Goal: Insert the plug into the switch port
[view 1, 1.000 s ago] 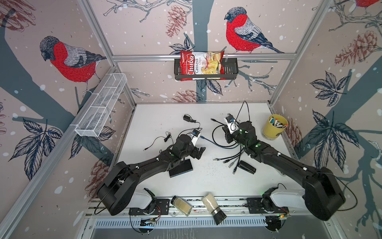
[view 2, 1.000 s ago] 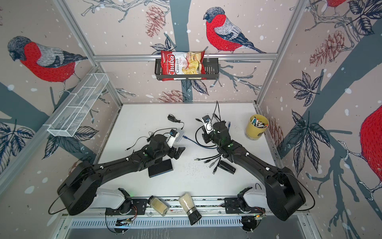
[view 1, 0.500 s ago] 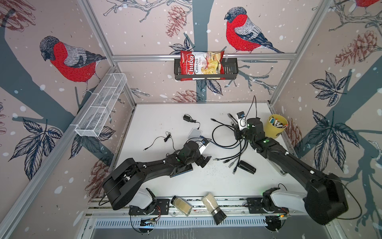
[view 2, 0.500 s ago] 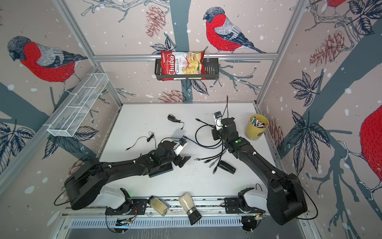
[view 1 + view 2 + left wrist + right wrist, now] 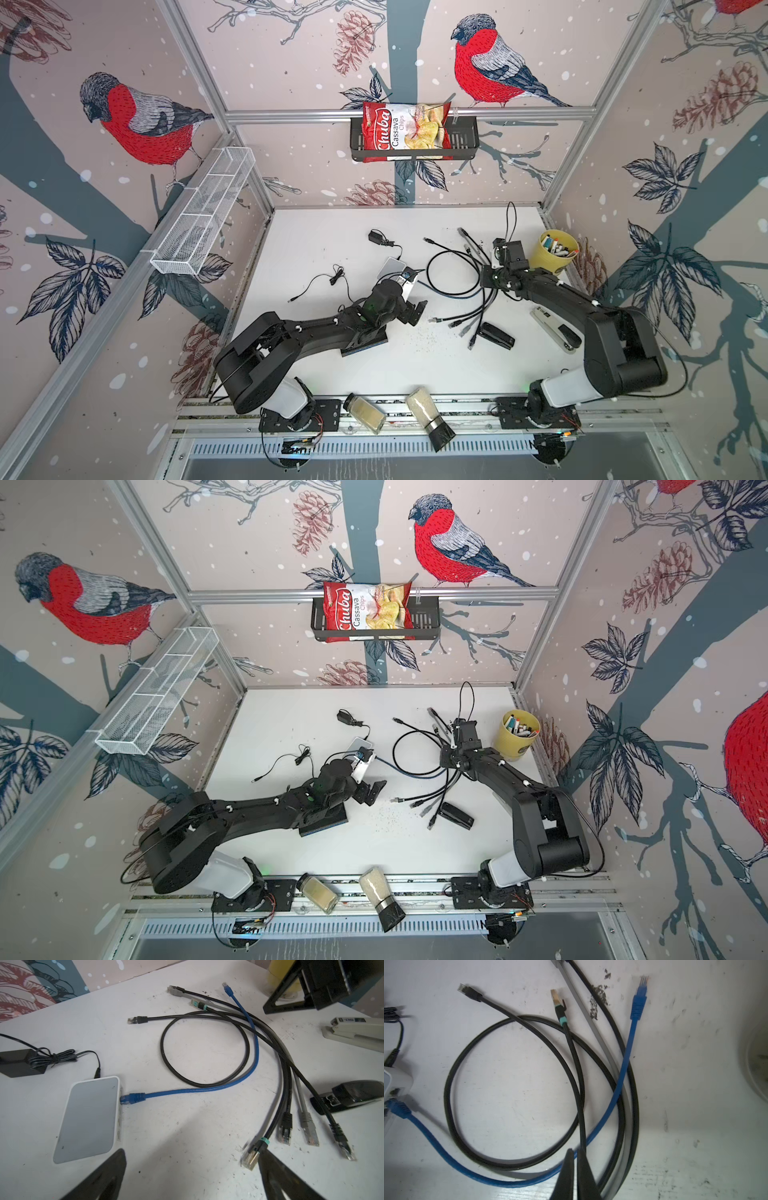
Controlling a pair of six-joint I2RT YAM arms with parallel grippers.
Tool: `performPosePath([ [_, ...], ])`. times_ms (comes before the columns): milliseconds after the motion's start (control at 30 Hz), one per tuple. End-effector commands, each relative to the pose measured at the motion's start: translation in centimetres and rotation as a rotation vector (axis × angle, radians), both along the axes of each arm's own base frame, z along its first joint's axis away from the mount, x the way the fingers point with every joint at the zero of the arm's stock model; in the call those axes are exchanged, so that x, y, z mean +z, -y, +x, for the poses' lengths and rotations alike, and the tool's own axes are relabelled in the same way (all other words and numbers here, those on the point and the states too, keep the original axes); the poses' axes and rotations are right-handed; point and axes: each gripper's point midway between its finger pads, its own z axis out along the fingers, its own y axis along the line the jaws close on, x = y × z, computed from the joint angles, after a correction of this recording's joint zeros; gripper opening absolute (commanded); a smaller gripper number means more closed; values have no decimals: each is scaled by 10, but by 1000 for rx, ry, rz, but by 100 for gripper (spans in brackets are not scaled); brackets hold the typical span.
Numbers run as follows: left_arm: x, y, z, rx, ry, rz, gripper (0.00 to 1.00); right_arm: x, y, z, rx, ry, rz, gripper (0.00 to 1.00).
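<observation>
Left wrist view: the white switch [image 5: 89,1118] lies flat on the worktop [image 5: 178,1124], and the blue plug [image 5: 132,1098] sits nose-in against its port side. It looks seated, but I cannot judge how deep. Its blue cable [image 5: 207,1089] curves away from the switch and crosses a black cable loop [image 5: 204,1049]. The far blue connector [image 5: 228,990] lies loose near the yellow cup [image 5: 555,253]. A black power adapter [image 5: 20,1062] lies beside the switch, with its lead running to the switch's adjoining edge. My left end effector [image 5: 192,1149] has its fingers wide apart over bare worktop, between the switch and a fan of loose connectors. A gold-shelled connector with a teal band [image 5: 252,1155] lies just beside one finger. In the right wrist view, my right end effector [image 5: 575,1153] has its fingers together above the cable bundle. A thin black cable [image 5: 574,1059] runs down to the tips, and I cannot tell whether it is pinched or merely passes beneath. The same view catches the blue plug at the switch's port face from the other side. In both top views the right arm sits well apart from the switch, near the cup. A grey stapler [image 5: 555,328] and a black stapler [image 5: 496,336] lie on the worktop beside the right arm.
</observation>
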Motion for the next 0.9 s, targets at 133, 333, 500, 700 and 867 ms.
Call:
performPosePath([
  [133, 35, -23, 14, 171, 128, -157, 98, -27, 6, -10, -47, -81, -3, 9],
  [333, 41, -27, 11, 171, 151, -177, 98, -43, 6, -12, -47, -120, -3, 11],
  [500, 40, -28, 10, 169, 144, -169, 98, -48, 2, -14, -32, -128, 13, 16],
  [700, 39, -28, 9, 165, 145, -163, 98, -50, 0, -14, -20, -136, 19, 16],
  [867, 34, -25, 8, 149, 129, -139, 98, -55, -3, -15, -15, -152, 29, 7],
])
